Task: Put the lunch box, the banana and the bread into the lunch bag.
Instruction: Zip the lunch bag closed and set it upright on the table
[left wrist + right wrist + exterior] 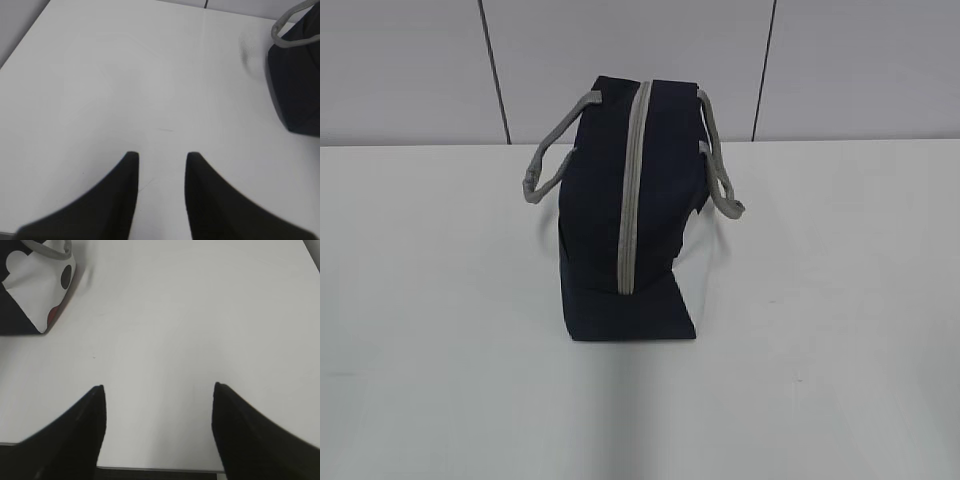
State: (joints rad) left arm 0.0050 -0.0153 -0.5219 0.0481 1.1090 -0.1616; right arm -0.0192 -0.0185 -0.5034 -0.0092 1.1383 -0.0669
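Note:
The navy lunch bag (630, 215) stands mid-table with its grey zipper (633, 180) closed along the top and a grey strap handle hanging on each side. One dark corner of the lunch bag (295, 85) shows at the right edge of the left wrist view. Its white patterned side panel (37, 290) shows at the top left of the right wrist view. My left gripper (161, 156) is open over bare table, holding nothing. My right gripper (159, 386) is open wider, also empty. The lunch box, the banana and the bread are out of view. Neither arm appears in the exterior view.
The white table (840, 330) runs back to a grey panelled wall (410, 70). Its near edge (160, 470) shows just below my right gripper.

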